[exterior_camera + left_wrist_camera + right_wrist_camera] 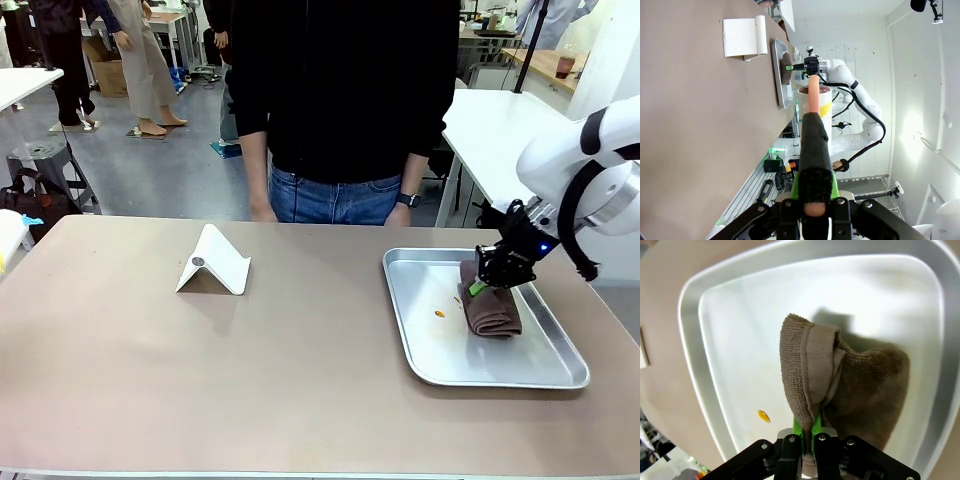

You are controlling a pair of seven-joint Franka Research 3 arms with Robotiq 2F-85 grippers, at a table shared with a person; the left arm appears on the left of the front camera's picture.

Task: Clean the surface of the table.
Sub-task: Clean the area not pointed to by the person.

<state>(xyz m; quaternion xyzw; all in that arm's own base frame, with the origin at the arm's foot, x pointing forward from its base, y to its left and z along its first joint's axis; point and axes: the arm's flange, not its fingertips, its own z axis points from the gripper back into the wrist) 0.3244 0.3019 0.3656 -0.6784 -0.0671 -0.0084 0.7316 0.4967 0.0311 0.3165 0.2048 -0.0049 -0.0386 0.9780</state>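
The table has a matte beige-brown top. At its right stands a metal tray with a folded brown cloth in it. My right gripper is shut on the cloth's upper fold, and the rest of the cloth rests on the tray. In the right wrist view the gripper pinches the cloth above the tray. My left gripper is shut on a long tool with a black grip and a salmon-pink end, held beside the table.
A small orange speck lies on the tray floor left of the cloth. A white folded stand sits on the table's far left-middle. A person stands at the far edge, hands down. White-topped tables stand behind.
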